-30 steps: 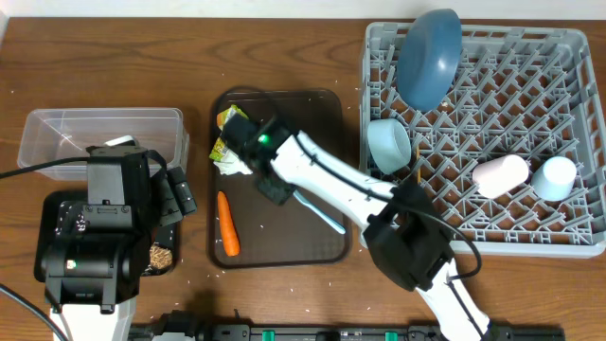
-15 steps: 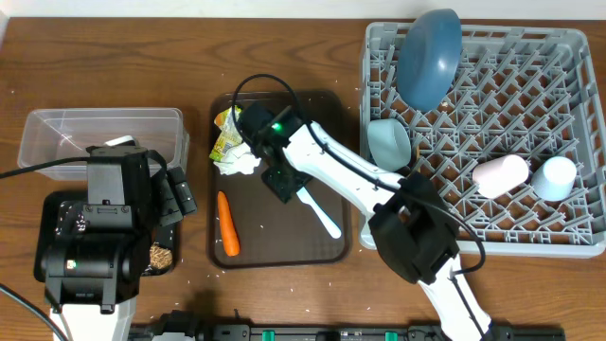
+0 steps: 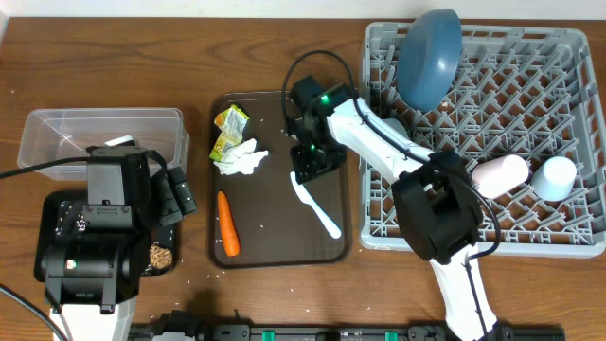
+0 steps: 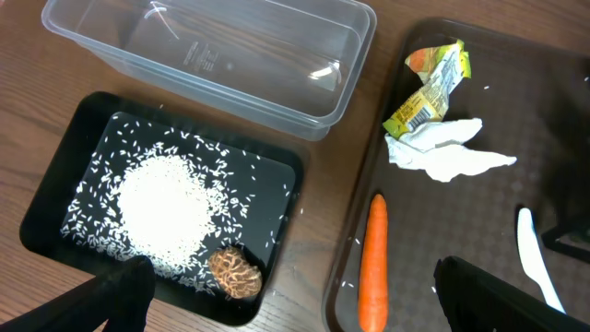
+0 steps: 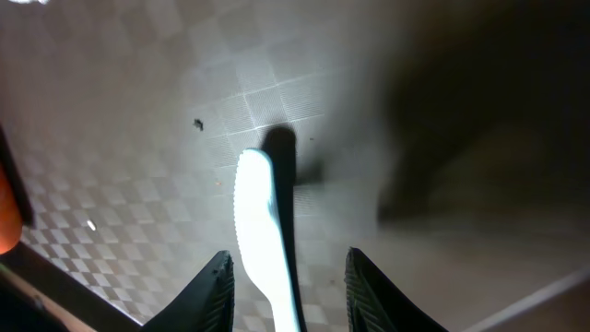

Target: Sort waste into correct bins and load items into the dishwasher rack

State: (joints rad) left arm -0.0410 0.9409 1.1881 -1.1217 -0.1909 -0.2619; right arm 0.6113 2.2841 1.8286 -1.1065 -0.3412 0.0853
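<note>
A robotics lab: white arm [image 3: 379, 142] and black arm [image 3: 99, 223] at a wooden table [image 3: 284, 38] with dishwasher rack [image 3: 530, 104].

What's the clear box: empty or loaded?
Empty, as far as visible: the clear plastic box shows only a bare bottom in the left wrist view.

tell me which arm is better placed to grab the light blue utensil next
Right. Its end effector hangs open just over the light blue utensil on the brown tray, beside the rack. The left end effector is over by the black bin, farther away.
</note>
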